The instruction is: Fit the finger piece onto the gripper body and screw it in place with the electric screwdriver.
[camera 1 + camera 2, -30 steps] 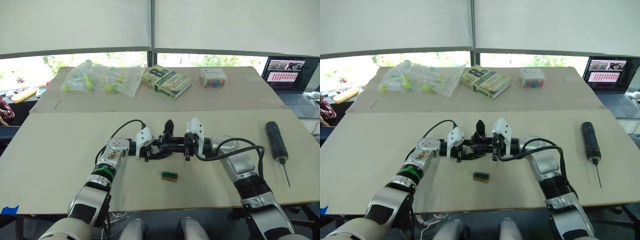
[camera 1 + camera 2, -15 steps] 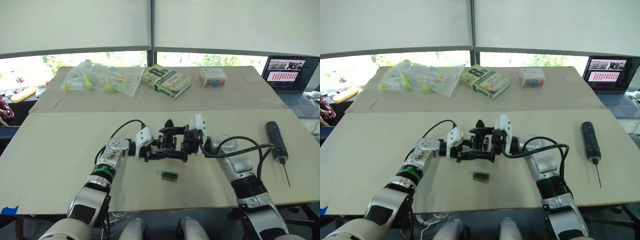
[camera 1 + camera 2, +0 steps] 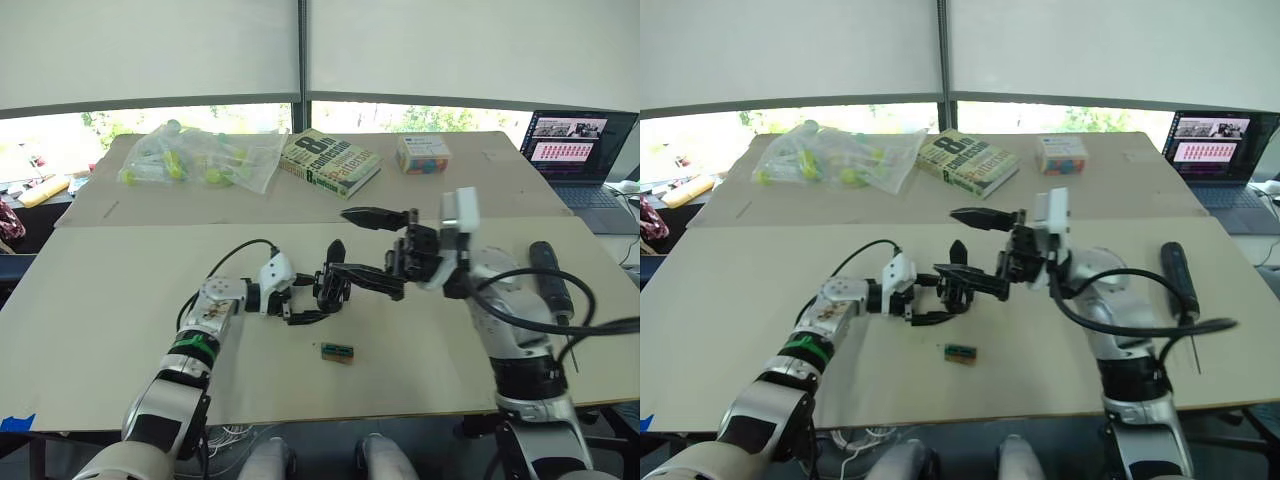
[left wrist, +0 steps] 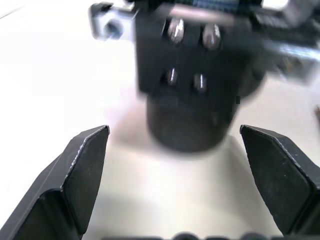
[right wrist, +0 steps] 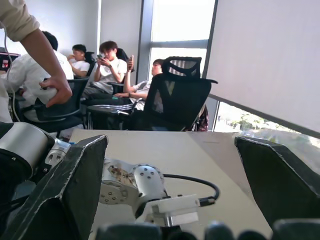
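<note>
A wide beige table (image 3: 110, 300) takes up the near half of the scene, and a second table (image 3: 500, 185) butts against its far edge under a row of windows with white blinds (image 3: 150, 50) drawn down. At 2 o'clock an open laptop (image 3: 580, 150) sits on a separate surface just right of the far table. On that far table, from 11 to 1 o'clock, lie a clear plastic bag (image 3: 205, 155) with yellow-green items inside, a thick book (image 3: 330, 162) and a small colourful box (image 3: 425, 154).

On the near table the electric screwdriver (image 3: 1176, 277) lies at 3 o'clock, partly behind the right arm's cable, well apart from everything else. The gripper body (image 3: 331, 283) stands near the middle on its round base, its pointed finger upright. The left gripper (image 3: 310, 300) lies low at 9 o'clock of it, its fingers spread wide on either side of the base; the left wrist view shows that the black pads (image 4: 82, 165) do not touch it, and it also shows four screws on the body's upper block. The right gripper (image 3: 365, 245) is raised above the table at 2 o'clock of the gripper body, its fingers wide apart and pinching nothing. The right wrist view looks across the room to people (image 5: 107, 65) seated on office chairs by tall windows. A small green-and-black block (image 3: 338, 352) lies at 6 o'clock of the gripper body. I cannot pick out the finger piece.
</note>
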`<state>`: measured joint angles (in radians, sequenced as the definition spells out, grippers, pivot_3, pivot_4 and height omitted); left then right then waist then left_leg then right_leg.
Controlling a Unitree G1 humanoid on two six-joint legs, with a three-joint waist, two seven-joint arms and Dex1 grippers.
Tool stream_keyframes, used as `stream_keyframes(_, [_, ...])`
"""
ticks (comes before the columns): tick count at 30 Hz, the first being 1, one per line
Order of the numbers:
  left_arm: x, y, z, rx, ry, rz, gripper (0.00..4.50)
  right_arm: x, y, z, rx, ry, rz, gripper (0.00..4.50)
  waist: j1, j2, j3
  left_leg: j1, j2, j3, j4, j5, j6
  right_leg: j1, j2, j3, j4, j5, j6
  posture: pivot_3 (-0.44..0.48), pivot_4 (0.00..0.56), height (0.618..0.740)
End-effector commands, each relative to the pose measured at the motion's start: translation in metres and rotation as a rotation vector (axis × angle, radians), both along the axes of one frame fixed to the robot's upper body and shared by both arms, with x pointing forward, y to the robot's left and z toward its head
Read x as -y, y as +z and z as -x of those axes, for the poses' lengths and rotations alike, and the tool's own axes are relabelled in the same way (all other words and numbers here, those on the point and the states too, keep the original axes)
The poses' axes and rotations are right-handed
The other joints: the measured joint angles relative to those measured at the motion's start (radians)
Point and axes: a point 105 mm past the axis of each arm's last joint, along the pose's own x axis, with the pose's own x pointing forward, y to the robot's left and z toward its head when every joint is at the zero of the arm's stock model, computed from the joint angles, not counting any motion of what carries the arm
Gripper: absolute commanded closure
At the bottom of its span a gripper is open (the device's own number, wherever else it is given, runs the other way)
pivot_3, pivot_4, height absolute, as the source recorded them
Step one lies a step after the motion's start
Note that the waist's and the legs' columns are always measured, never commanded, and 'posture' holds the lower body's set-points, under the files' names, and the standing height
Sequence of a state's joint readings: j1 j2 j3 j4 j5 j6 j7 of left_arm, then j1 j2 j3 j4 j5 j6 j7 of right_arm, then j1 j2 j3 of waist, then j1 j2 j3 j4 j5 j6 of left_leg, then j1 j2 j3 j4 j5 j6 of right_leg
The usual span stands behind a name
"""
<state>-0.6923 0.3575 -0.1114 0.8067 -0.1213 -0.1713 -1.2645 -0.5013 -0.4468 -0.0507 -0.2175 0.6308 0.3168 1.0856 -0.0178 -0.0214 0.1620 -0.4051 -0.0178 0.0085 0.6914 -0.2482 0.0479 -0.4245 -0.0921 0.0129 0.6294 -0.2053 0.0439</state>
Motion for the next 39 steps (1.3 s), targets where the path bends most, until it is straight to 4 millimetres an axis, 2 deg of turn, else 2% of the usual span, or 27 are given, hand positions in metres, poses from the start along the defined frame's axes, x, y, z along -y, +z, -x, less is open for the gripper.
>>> stream_keyframes(1, [-0.034,0.002,0.008,-0.021,0.059,0.02,0.06,0.032,0.009,0.01,0.003,-0.118,-0.021,0.0,0.0,0.0,0.0,0.0,0.0,0.0,0.0,0.0,0.0,0.0,-0.001,0.0,0.0,0.0,0.0,0.0,0.15,0.74])
stream_keyframes(6, [-0.067,0.035,0.018,0.056,0.121,0.109,0.06,0.088,-0.011,0.019,-0.015,-0.364,0.047,0.0,0.007,0.0,0.0,0.0,0.0,0.0,-0.002,0.0,0.0,-0.001,-0.004,0.0,-0.002,0.0,0.0,0.0,0.15,0.74])
stream_keyframes(9, [-0.081,0.057,0.038,0.13,0.083,0.097,0.06,0.138,-0.025,0.034,-0.041,-0.584,0.067,0.0,0.021,-0.001,0.0,-0.002,0.0,0.0,-0.002,0.0,0.0,0.0,-0.007,0.0,-0.004,0.0,0.0,0.0,0.15,0.74])
stream_keyframes(12, [-0.095,0.072,0.045,0.155,0.129,0.111,0.06,0.182,-0.041,0.055,-0.046,-0.806,0.095,0.0,0.032,0.0,0.001,-0.002,-0.001,0.0,-0.003,0.0,0.0,0.0,-0.015,0.0,-0.005,0.0,0.0,0.0,0.15,0.74])
stream_keyframes(14, [-0.093,0.075,0.06,0.124,0.094,0.12,0.06,0.215,-0.05,0.072,-0.038,-1.005,0.086,0.0,0.033,0.0,0.0,-0.001,-0.001,0.0,-0.005,0.0,0.0,0.001,-0.016,-0.001,-0.007,-0.001,0.0,0.0,0.15,0.74])
stream_keyframes(17, [-0.077,0.079,0.072,0.121,0.055,0.152,0.06,0.246,-0.062,0.094,-0.052,-1.201,0.081,0.0,0.03,0.001,0.0,0.0,-0.002,0.0,-0.006,0.0,0.0,0.002,-0.016,0.0,-0.008,-0.001,0.0,0.0,0.15,0.74])
stream_keyframes(21, [-0.061,0.087,0.078,0.146,0.052,0.208,0.06,0.269,-0.083,0.121,-0.116,-1.368,0.047,0.0,0.029,0.001,0.0,0.0,0.0,0.0,-0.007,0.0,0.0,0.002,-0.015,0.0,-0.008,-0.001,0.0,0.0,0.15,0.74])
stream_keyframes(24, [-0.056,0.1,0.078,0.165,0.081,0.273,0.06,0.275,-0.09,0.131,-0.177,-1.442,-0.05,0.0,0.023,0.001,0.0,0.001,0.0,0.001,-0.007,0.0,0.0,0.002,-0.012,0.0,-0.007,-0.002,-0.001,0.0,0.15,0.74])
stream_keyframes(28, [-0.041,0.108,0.082,0.133,0.057,0.358,0.06,0.272,-0.093,0.112,-0.244,-1.444,-0.087,0.0,0.015,0.001,0.0,0.002,0.0,0.002,-0.007,0.0,0.0,0.002,-0.008,0.002,-0.007,-0.002,-0.001,0.0,0.15,0.74])
stream_keyframes(31, [-0.03,0.113,0.083,0.153,0.023,0.376,0.06,0.275,-0.086,0.085,-0.319,-1.421,-0.072,0.0,0.008,0.002,0.0,0.004,0.0,0.004,-0.007,0.0,0.0,0.003,-0.006,0.003,-0.007,-0.003,-0.002,0.0,0.15,0.74])
stream_keyframes(33, [-0.024,0.107,0.09,0.158,-0.043,0.332,0.06,0.272,-0.077,0.062,-0.374,-1.373,-0.06,0.0,0.006,0.002,0.0,0.004,-0.001,0.006,-0.007,0.0,0.0,0.003,-0.005,0.004,-0.007,-0.003,-0.003,0.0,0.15,0.74])
stream_keyframes(36, [-0.017,0.107,0.096,0.155,-0.093,0.332,0.06,0.278,-0.073,0.024,-0.504,-1.399,0.07,0.0,0.003,0.001,0.0,0.005,0.0,0.007,-0.007,0.0,0.001,0.003,-0.002,0.005,-0.007,-0.003,-0.003,0.0,0.15,0.74])
stream_keyframes(39, [-0.015,0.11,0.096,0.162,-0.098,0.34,0.06,0.281,-0.067,0.006,-0.531,-1.406,0.141,0.0,0.013,0.001,0.001,0.004,0.0,0.008,-0.007,0.001,0.001,0.003,0.0,0.005,-0.007,-0.003,-0.003,0.0,0.15,0.74])
